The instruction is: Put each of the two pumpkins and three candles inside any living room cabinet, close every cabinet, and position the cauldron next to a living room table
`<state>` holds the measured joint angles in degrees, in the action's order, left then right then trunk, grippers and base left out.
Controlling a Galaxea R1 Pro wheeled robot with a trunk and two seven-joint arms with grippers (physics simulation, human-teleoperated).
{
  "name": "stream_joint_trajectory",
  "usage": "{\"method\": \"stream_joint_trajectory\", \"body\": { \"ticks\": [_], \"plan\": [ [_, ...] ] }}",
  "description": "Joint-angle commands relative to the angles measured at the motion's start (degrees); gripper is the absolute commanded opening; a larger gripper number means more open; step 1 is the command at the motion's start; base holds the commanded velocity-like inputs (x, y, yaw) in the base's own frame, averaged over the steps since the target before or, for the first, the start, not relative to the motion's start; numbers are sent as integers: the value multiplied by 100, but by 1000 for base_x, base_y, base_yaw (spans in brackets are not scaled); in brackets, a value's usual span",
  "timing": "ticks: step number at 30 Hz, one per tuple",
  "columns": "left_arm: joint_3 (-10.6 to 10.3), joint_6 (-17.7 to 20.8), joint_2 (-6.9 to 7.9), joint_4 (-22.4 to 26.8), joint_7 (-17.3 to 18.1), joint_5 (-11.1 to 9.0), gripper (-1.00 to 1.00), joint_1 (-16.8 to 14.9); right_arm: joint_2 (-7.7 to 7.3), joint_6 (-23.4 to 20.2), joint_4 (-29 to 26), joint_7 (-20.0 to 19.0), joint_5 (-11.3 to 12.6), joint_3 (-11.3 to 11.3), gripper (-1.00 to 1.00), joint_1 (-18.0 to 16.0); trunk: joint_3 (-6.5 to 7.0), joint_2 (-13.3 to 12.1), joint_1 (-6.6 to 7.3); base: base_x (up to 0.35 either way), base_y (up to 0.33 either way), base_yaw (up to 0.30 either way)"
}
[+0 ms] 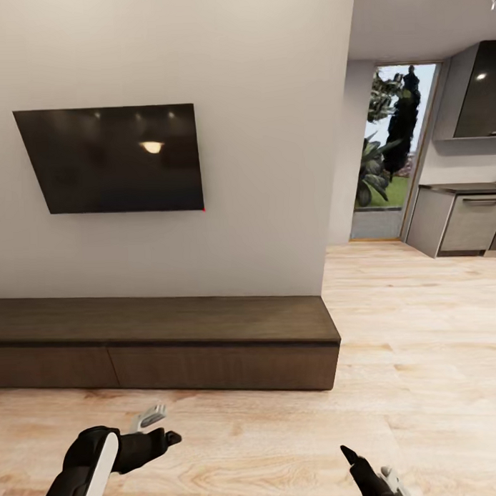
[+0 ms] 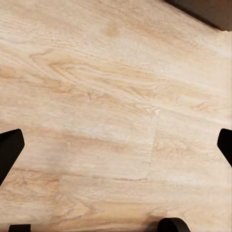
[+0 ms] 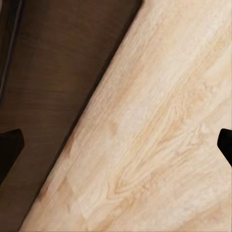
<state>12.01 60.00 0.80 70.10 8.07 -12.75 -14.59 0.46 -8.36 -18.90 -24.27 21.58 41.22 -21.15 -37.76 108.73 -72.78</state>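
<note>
The cabinet [image 1: 165,344] is seen standing on the floor [image 1: 423,356] against the wall [image 1: 272,133], under a dark screen [image 1: 112,160], with its drawer fronts shut and its top bare. The left tool [image 2: 116,145] is held wide over the floor, its fingertips [image 2: 9,145] far apart. The right tool [image 3: 116,145] is spread wide too, over the cabinet's front edge and the floor.

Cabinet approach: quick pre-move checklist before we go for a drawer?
1. Cabinet in view, straight ahead against the wall: ok.
2. Drawer fronts flush, none pulled out: ok.
3. Left gripper open, nothing between its fingers: ok.
4. Right gripper open, nothing held: ok.
5. Pumpkins or candles located: not ok, none seen on the cabinet top or the floor here.
6. Drawer handles to grasp: cannot tell, the fronts look plain.
</note>
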Motion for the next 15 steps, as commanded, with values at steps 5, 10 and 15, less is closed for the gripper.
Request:
{"method": "stream_joint_trajectory", "body": {
  "ticks": [5, 10, 15],
  "plan": [
    [-1, 0, 7, 12, 1, -328, 100, 0, 76, 26, -34, 4, 576, -8, 100, -107, -90, 202, -111, 0, 0, 0],
    [-103, 0, 57, -35, 1, -968, 100, 0, 319, 133, -35, 12, 668, -9, 100, -349, -180, 403, -220, 0, 0, 0],
    [-188, 0, 82, -190, 1, -1180, 100, 0, 379, 134, -35, -33, 1037, -1, 100, -414, -270, 603, -330, 0, 0, 0]
  ]
}}
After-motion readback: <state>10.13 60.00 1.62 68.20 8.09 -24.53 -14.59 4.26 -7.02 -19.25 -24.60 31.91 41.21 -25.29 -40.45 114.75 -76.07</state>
